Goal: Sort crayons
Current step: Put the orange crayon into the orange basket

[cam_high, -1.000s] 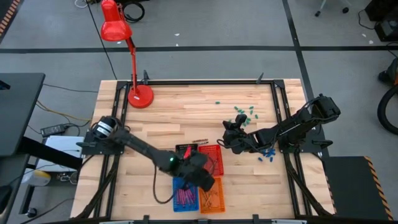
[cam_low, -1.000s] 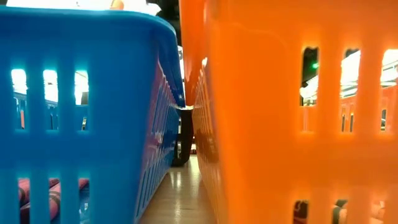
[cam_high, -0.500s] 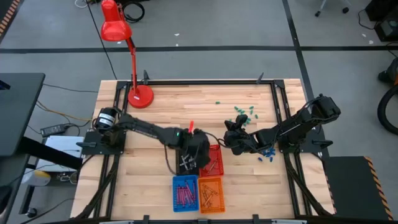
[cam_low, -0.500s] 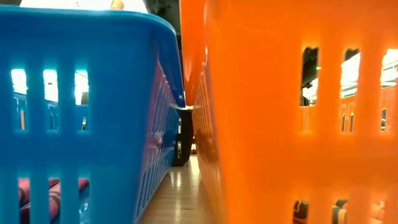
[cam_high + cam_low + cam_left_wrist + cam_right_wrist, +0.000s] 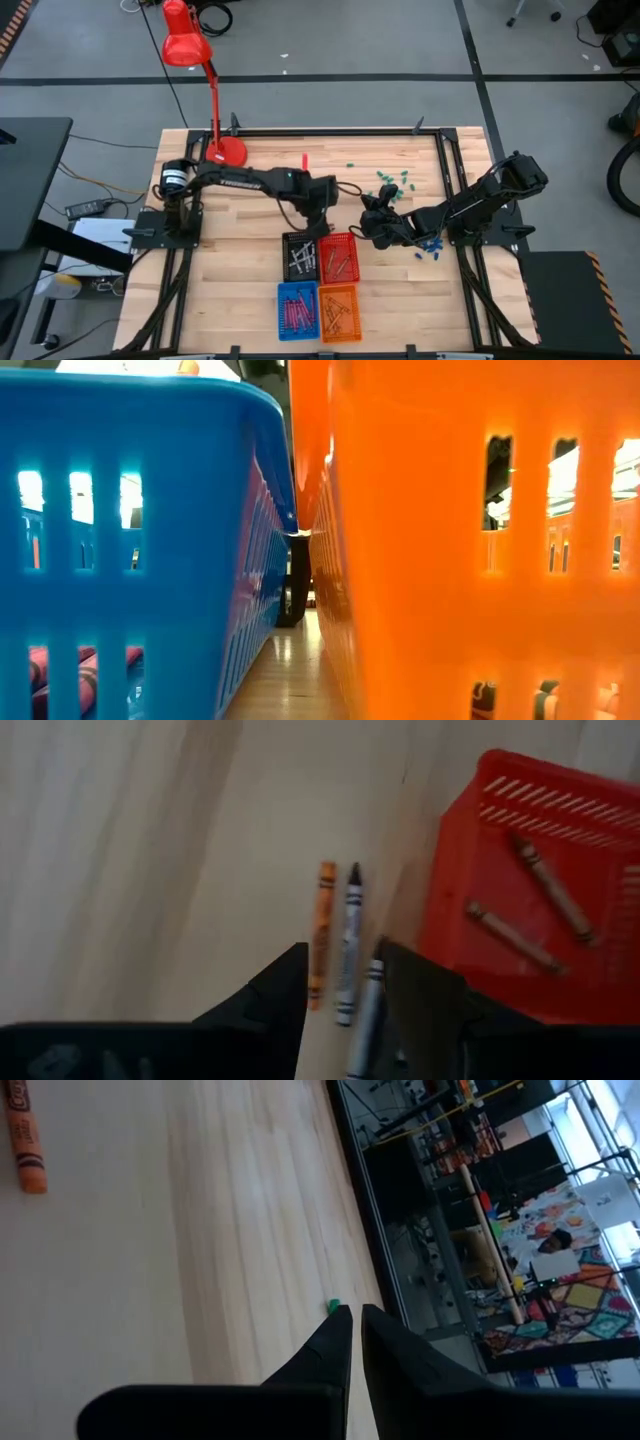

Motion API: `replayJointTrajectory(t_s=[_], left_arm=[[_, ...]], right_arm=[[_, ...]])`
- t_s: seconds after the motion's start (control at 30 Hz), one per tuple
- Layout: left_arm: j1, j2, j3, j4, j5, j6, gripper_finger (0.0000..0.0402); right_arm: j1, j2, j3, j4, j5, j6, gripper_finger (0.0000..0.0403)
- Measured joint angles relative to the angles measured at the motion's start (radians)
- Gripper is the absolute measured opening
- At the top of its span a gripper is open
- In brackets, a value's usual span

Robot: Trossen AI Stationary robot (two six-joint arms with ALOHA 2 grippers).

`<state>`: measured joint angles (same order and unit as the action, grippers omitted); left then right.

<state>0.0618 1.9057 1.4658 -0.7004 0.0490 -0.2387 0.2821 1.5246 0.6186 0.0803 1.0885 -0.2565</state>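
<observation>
The wooden table carries 4 baskets near its front edge: a black basket touching a red basket, and a blue basket beside an orange basket. A red lamp stands at the back left. Green pieces and blue pieces lie scattered on the right. Loose crayons lie just beside the red basket.

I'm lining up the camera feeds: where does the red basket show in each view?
High view: the red basket is near the table's middle, just above the orange basket in the picture.
Low view: not in it; the blue basket and the orange basket fill it.
Left wrist view: beside the loose crayons on the wood.
Right wrist view: not in it.
Shared landmark: the pale wooden table.
</observation>
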Motion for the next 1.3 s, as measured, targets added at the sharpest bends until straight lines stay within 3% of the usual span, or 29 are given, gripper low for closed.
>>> replayJointTrajectory(t_s=[0.3, 0.67, 1.13, 1.3], left_arm=[[0.024, 0.026, -0.045, 0.009, 0.002, 0.288, 0.0143], [0.018, 0.075, -0.099, 0.175, 0.053, 0.254, 0.0143], [0.017, 0.136, -0.097, 0.191, 0.071, 0.265, 0.0143], [0.017, 0.141, -0.097, 0.186, 0.031, 0.269, 0.0143]], right_arm=[[0.0, 0.0, 0.0, 0.017, -0.045, 0.011, 0.0034], [-0.012, -0.001, 0.0, 0.054, -0.107, 0.002, 0.0034], [-0.021, 0.0, 0.0, 0.047, -0.129, 0.011, 0.0034], [-0.022, 0.0, 0.0, 0.05, -0.125, 0.01, 0.0034]])
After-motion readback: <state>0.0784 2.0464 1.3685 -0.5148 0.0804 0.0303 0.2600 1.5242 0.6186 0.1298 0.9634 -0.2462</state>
